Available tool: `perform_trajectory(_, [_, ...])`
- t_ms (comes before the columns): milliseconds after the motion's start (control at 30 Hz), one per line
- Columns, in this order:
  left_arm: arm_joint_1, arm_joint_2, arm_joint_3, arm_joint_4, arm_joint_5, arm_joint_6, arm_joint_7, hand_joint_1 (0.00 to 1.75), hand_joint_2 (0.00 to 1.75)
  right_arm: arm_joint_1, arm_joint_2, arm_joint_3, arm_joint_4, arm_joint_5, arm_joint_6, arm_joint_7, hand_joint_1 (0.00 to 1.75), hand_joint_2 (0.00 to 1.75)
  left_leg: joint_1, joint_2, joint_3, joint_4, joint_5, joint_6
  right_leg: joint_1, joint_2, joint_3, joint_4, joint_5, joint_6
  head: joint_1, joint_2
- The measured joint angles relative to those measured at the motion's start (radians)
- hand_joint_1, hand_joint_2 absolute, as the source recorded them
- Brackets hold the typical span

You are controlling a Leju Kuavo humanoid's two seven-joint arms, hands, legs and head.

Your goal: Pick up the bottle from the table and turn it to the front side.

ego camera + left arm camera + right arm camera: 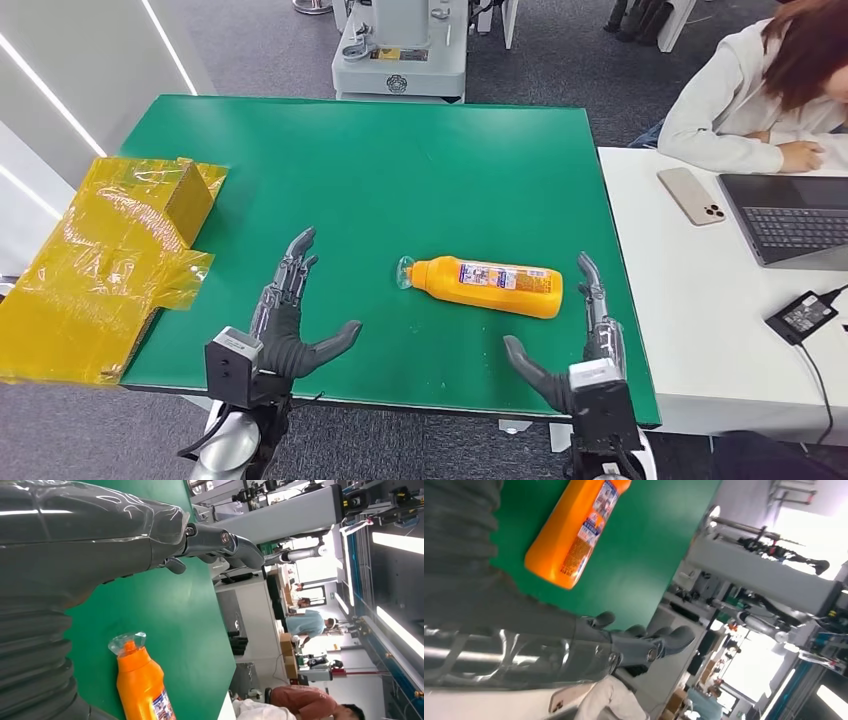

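An orange bottle (pixel 492 284) (pixel 142 686) (pixel 573 529) with a clear cap and a printed label lies on its side on the green table (pixel 400 170), cap pointing left. My left hand (pixel 290 325) (pixel 100 540) hovers over the table's near edge, left of the bottle, fingers spread and holding nothing. On the other side my right hand (pixel 585 345) (pixel 589 645) stands just beyond the bottle's base, fingers apart, not touching it.
A yellow crinkled bag with a box (pixel 110 260) lies on the table's left edge. To the right stands a white desk (pixel 690 300) with a phone (pixel 692 195), a laptop (pixel 790 215) and a charger (pixel 802 315); a person (pixel 760 90) sits there.
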Motion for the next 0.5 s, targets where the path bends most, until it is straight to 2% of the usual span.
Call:
perform_trajectory(100, [0.000, 0.000, -0.007, 0.002, -0.002, -0.014, 0.000, 0.00, 1.75, -0.066, -0.019, -0.003, 0.049, 0.088, -0.004, 0.085, 0.00, 1.75, 0.000, 0.001, 0.000, 0.000, 0.000, 0.000, 0.000, 0.001, 0.000, 0.000, 0.000, 0.000, 0.000, 0.000])
perform_trajectory(200, [-0.012, 0.000, -0.013, 0.015, 0.002, -0.035, 0.000, 0.00, 1.75, -0.162, -0.054, -0.002, 0.150, 0.080, 0.045, 0.135, 0.00, 1.75, 0.000, 0.001, 0.001, 0.000, 0.000, 0.000, 0.000, 0.001, 0.000, 0.000, 0.001, 0.000, 0.000, 0.000])
perform_trajectory(300, [-0.038, 0.002, -0.022, 0.041, 0.014, -0.051, -0.001, 0.00, 1.75, -0.273, -0.104, 0.017, 0.285, 0.077, 0.099, 0.171, 0.00, 1.75, 0.000, 0.001, 0.001, 0.001, 0.001, 0.001, 0.000, 0.001, 0.001, 0.000, 0.002, 0.000, 0.000, 0.000])
perform_trajectory(500, [-0.072, 0.007, -0.037, 0.085, 0.040, -0.058, -0.002, 0.00, 1.75, -0.443, -0.172, 0.093, 0.498, 0.108, 0.130, 0.206, 0.00, 1.75, 0.000, 0.000, 0.001, 0.001, 0.002, 0.000, 0.000, 0.001, 0.001, 0.000, 0.003, 0.000, 0.000, 0.000])
